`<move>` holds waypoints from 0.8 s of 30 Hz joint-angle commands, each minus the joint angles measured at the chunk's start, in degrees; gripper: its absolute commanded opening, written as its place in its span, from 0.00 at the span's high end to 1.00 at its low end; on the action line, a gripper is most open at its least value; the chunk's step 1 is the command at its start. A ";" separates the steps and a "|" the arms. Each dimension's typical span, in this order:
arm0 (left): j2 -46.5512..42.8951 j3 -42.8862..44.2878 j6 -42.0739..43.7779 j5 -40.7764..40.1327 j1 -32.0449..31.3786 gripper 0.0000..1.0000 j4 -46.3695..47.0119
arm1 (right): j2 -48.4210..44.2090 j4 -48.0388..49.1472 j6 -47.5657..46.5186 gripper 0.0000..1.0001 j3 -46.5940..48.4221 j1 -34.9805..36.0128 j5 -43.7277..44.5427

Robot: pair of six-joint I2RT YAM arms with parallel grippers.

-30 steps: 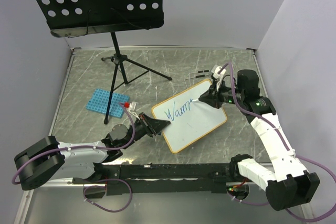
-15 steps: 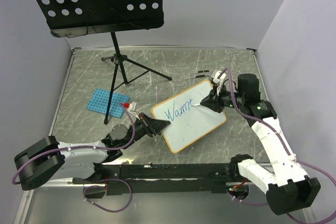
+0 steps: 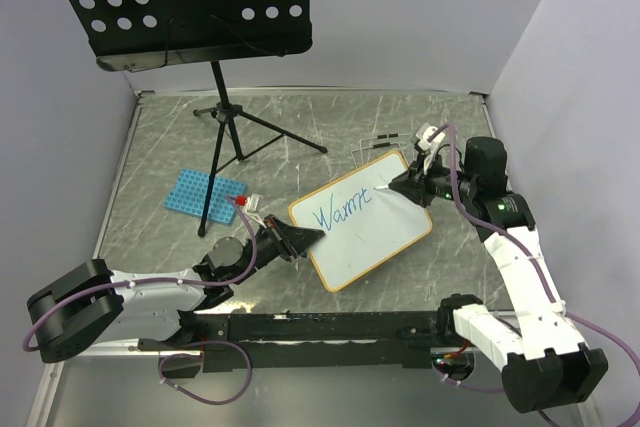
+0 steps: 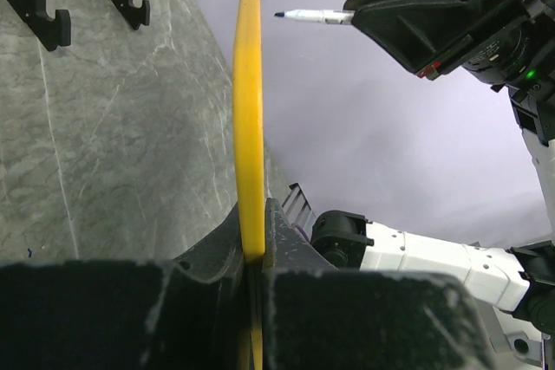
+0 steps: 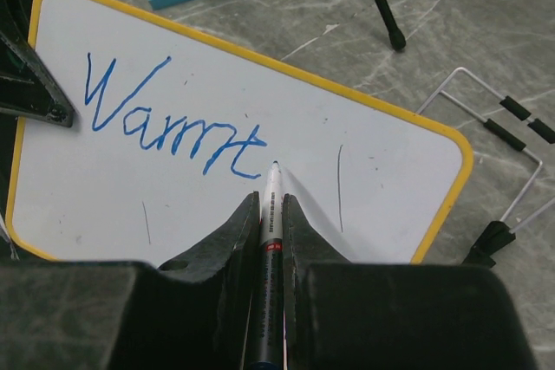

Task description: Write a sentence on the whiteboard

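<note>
The whiteboard (image 3: 375,237), white with an orange-tan frame, stands tilted at mid-table. Blue text (image 3: 340,212) on it reads "Warmt". My left gripper (image 3: 305,237) is shut on the board's left edge. In the left wrist view its jaws (image 4: 256,214) clamp the yellow frame (image 4: 251,84), seen edge-on. My right gripper (image 3: 402,187) is shut on a marker (image 3: 385,188). In the right wrist view the marker (image 5: 274,201) points at the board (image 5: 364,188), its tip just right of the "t" of the blue text (image 5: 173,119). The left wrist view shows a small gap between the marker (image 4: 312,16) and the board.
A black perforated music stand (image 3: 180,7) on a tripod (image 3: 225,122) stands at the back left. A blue perforated rack (image 3: 205,192) lies by its foot. A wire holder (image 3: 385,142) sits just behind the board, and also shows in the right wrist view (image 5: 503,127).
My right gripper moved right along the board with the marker. The text grew from "Warm" to "Warmt". The left gripper and the board have not moved.
</note>
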 commanded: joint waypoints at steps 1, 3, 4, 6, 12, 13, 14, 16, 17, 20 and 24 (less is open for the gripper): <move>-2.17 1.28 -1.15 0.43 0.06 0.99 11.10 | -0.90 4.56 1.80 1.00 1.54 -0.81 -0.32; -2.26 1.37 -1.23 0.60 0.06 0.99 11.18 | -0.63 5.00 2.07 1.00 1.19 -0.81 0.12; -2.26 1.37 -1.23 0.60 0.06 0.99 11.18 | -0.37 5.09 2.07 1.00 1.10 -0.89 0.21; -2.17 1.37 -1.32 0.69 0.15 0.99 11.36 | 0.33 5.36 2.07 1.00 1.19 -0.89 0.65; -1.56 1.46 -1.41 0.95 0.15 0.99 11.97 | 1.74 5.36 1.63 1.00 1.19 -0.89 1.26; -1.56 1.46 -1.41 0.95 0.15 0.99 12.15 | 1.92 5.18 1.63 1.00 1.10 -0.90 1.26; -1.47 1.46 -1.41 0.95 0.15 0.99 12.24 | 1.92 5.36 1.54 1.00 1.10 -0.81 1.26; -1.47 1.37 -1.41 0.95 0.15 0.99 12.24 | 2.18 5.27 1.45 1.00 1.01 -0.89 1.09; -1.56 1.37 -1.32 1.04 0.15 0.99 12.24 | 2.18 5.18 1.45 1.00 1.01 -0.81 0.74; -1.47 1.37 -1.32 1.13 0.15 0.99 12.33 | 2.71 5.01 1.45 1.00 1.19 -0.90 -0.40; -1.38 1.28 -1.50 1.13 0.15 0.99 12.50 | 3.06 4.83 1.72 1.00 1.36 -0.81 -2.42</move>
